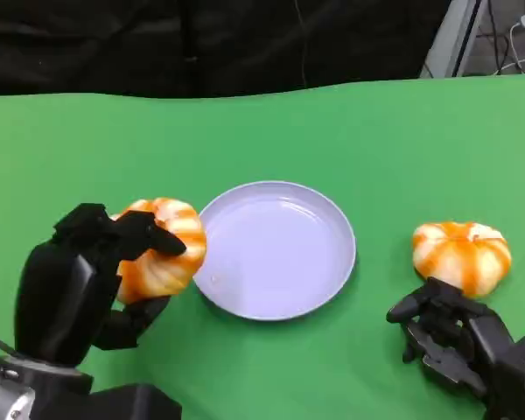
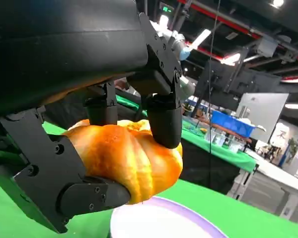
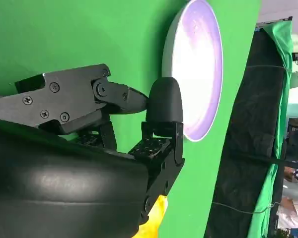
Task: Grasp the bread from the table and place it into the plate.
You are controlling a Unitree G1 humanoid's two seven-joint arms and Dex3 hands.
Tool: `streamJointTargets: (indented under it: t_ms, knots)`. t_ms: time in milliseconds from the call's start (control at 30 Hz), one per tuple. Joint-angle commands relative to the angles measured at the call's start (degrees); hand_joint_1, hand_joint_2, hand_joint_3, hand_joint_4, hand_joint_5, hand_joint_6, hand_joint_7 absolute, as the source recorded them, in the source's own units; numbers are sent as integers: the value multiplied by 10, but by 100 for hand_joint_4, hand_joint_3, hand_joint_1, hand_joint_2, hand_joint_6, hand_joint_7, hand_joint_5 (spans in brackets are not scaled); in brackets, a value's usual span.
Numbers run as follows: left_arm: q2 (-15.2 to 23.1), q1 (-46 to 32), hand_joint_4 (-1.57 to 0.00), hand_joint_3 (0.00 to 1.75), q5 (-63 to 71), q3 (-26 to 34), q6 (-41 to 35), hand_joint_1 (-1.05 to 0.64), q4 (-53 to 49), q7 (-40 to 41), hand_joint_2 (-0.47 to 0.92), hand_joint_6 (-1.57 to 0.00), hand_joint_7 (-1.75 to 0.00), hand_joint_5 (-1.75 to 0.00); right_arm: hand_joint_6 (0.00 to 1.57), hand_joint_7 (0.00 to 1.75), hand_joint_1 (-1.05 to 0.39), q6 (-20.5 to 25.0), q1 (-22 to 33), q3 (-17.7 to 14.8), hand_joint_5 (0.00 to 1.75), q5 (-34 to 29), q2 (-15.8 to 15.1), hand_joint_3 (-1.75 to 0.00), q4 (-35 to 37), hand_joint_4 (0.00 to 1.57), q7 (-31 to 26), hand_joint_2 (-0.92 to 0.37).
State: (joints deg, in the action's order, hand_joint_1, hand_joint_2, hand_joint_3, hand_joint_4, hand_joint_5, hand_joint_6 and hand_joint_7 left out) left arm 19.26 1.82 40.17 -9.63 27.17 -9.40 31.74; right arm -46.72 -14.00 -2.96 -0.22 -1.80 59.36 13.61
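1. The left hand (image 1: pixel 96 280) grips a bread roll (image 1: pixel 162 249), fingers wrapped over and under it, at the plate's left edge.
2. The plate (image 1: pixel 332 271) lies just right of that roll, so the carry is probably a short move rightward.
3. The right hand (image 1: pixel 455 337) holds nothing, fingers closed, just short of the second roll (image 1: pixel 462 254) on the table.

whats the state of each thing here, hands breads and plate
left hand: grips a bread
bread in left hand: held beside the plate's rim, not yet in it
plate: empty, upright on the table
second bread: lying on the table, untouched
right hand: holds nothing, just short of the second bread
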Motion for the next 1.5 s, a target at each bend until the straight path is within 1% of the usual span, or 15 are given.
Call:
streamJointTargets:
  t_ms: [33,100,200,233,367,467,500,533,600,833,1100,1133,1200,1300,1500]
  knots:
    - [4,8,-92,118,8,0,-1,-6,-3,-2,38,-98,-109,-153,68,122,-25,2,0,0,175,0,-4,-49,5,60,-2,-92]
    - [3,11,-93,118,8,-1,0,-6,-4,-4,39,-99,-109,-153,68,122,-25,2,0,0,175,0,-4,-49,5,60,-3,-92]
    - [0,22,-90,116,3,-5,4,-5,-12,-9,39,-98,-110,-157,68,122,-24,2,0,1,175,-2,-5,-49,5,61,-5,-92]
    - [-1,27,-86,116,2,-8,5,-4,-15,-11,39,-95,-115,-163,68,122,-25,2,0,1,175,-2,-5,-49,5,61,-5,-92]
    - [-4,47,-81,111,6,-19,13,-4,-39,-5,38,-90,-121,-169,68,122,-24,4,0,1,175,0,-5,-49,5,61,-4,-92]
    - [-4,49,-81,110,6,-19,15,-4,-42,-3,39,-90,-122,-170,68,122,-24,4,0,1,175,0,-5,-49,5,61,-4,-92]
    - [-11,62,-81,110,8,-28,19,-4,-59,-4,39,-90,-122,-170,68,122,-24,3,1,1,175,0,-3,-49,4,61,-5,-92]
    - [-17,72,-78,106,9,-35,23,-5,-72,-4,40,-88,-123,-171,68,122,-24,2,2,1,175,0,-2,-49,3,61,-6,-92]
    - [-22,84,-77,103,9,-44,28,-5,-88,-2,42,-87,-123,-172,68,122,-24,1,3,2,175,0,-1,-49,2,61,-7,-92]
    - [-47,133,-79,101,14,-72,25,-7,-141,-4,47,-87,-126,-169,68,120,-24,1,6,5,175,-5,0,-50,-2,62,-13,-92]
    - [-48,142,-78,102,12,-77,29,-7,-155,1,46,-85,-128,-170,69,120,-25,1,6,7,175,-7,-1,-50,-3,62,-17,-92]
    - [-60,163,-78,102,7,-85,30,-7,-179,-9,46,-85,-128,-171,69,120,-25,0,9,7,175,-7,1,-50,-6,62,-17,-92]
    - [-74,191,-74,98,0,-95,35,-6,-214,-20,48,-80,-135,-173,69,120,-23,-1,13,9,175,-7,2,-50,-11,63,-17,-92]
    - [-83,212,-73,96,-3,-102,34,-6,-241,-26,49,-79,-137,-173,69,120,-22,-1,15,10,175,-8,3,-50,-12,63,-18,-92]
    - [-102,254,-70,84,-14,-111,29,-6,-299,-43,56,-76,-138,-175,68,120,-21,-6,17,10,175,-5,3,-51,-11,64,-14,-92]
